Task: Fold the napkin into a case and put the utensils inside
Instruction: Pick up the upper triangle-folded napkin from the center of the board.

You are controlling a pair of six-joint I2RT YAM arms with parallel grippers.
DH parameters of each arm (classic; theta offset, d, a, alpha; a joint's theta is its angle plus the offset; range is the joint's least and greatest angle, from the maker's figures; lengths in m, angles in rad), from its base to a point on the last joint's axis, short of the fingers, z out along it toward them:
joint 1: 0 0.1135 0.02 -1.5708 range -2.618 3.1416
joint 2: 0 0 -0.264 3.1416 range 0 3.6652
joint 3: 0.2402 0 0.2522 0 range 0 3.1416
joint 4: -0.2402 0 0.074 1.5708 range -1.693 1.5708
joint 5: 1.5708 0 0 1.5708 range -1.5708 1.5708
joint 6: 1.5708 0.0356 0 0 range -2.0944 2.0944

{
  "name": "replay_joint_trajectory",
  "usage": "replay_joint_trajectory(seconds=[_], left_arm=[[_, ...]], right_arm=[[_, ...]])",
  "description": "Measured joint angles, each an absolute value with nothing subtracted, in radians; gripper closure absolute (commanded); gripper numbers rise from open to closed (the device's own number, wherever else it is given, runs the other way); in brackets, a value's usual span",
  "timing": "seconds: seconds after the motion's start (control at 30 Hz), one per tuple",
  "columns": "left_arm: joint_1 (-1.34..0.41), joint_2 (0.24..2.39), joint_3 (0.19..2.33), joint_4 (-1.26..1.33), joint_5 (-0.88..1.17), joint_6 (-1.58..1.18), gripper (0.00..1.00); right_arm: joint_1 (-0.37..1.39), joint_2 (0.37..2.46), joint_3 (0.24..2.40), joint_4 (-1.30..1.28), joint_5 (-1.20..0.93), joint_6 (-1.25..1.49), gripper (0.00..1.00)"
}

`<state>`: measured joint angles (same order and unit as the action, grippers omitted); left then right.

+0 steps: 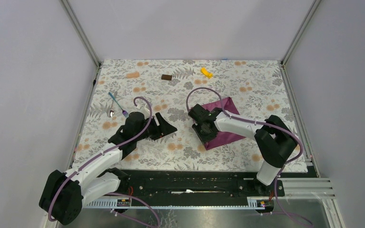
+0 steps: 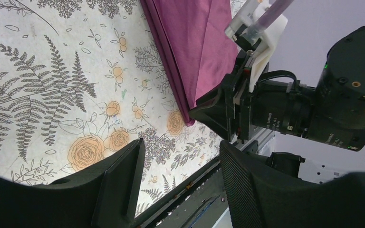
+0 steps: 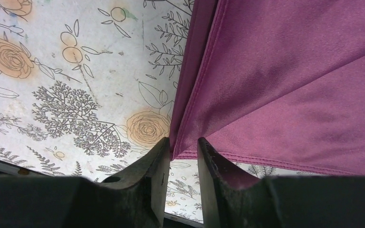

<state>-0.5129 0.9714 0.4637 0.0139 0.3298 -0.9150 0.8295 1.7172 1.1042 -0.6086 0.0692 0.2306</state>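
Plum cloth was where the trouble could start: the napkin (image 3: 285, 85) lay folded on the floral table covering (image 3: 52, 95), right of centre in the overhead view. The right gripper (image 3: 184, 148) stood astride its near corner, jaws narrowly apart with the tip of the cloth between them and no firm pinch to be seen. Several layers met at that corner, so a bite from there might have taken only the top layer, or all of them together, and either would have spoiled the next fold. A shallow hold on so little fabric could also have slipped once lifted, and a drag rather than a lift would likely have pulled the folded shape askew across the covering. The utensils (image 1: 113, 98) lay well apart from the cloth, at the upper left of the overhead view, so nothing threatened them, but they were not yet inside anything. The right arm reached in from the lower right with its elbow bent. Its forearm ran leftward across the napkin, and its wrist tipped down so the fingers (image 3: 154, 180) met the table nearly upright. The left arm stretched from the lower left toward the middle. The left gripper (image 2: 181, 145) hung open and empty well above the covering, near the napkin's left edge but clear of it, facing the other claw.
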Motion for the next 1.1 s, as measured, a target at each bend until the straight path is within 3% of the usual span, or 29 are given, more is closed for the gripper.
replay_joint_trajectory(seconds=[0.27, 0.47, 0.8, 1.1], left_arm=[[-0.506, 0.972, 0.446, 0.025, 0.338, -0.917, 0.36], [-0.502, 0.973, 0.442, 0.032, 0.343, -0.917, 0.36], [-0.495, 0.973, 0.431, 0.047, 0.355, -0.918, 0.36], [-0.477, 0.971, 0.431, 0.046, 0.364, -0.917, 0.36]], right_arm=[[0.838, 1.739, 1.11, -0.615, 0.067, 0.231, 0.65], [0.849, 1.754, 1.137, -0.635, 0.065, 0.231, 0.59], [0.857, 1.792, 1.161, -0.668, 0.059, 0.224, 0.65], [0.858, 1.832, 1.172, -0.667, 0.059, 0.214, 0.59]])
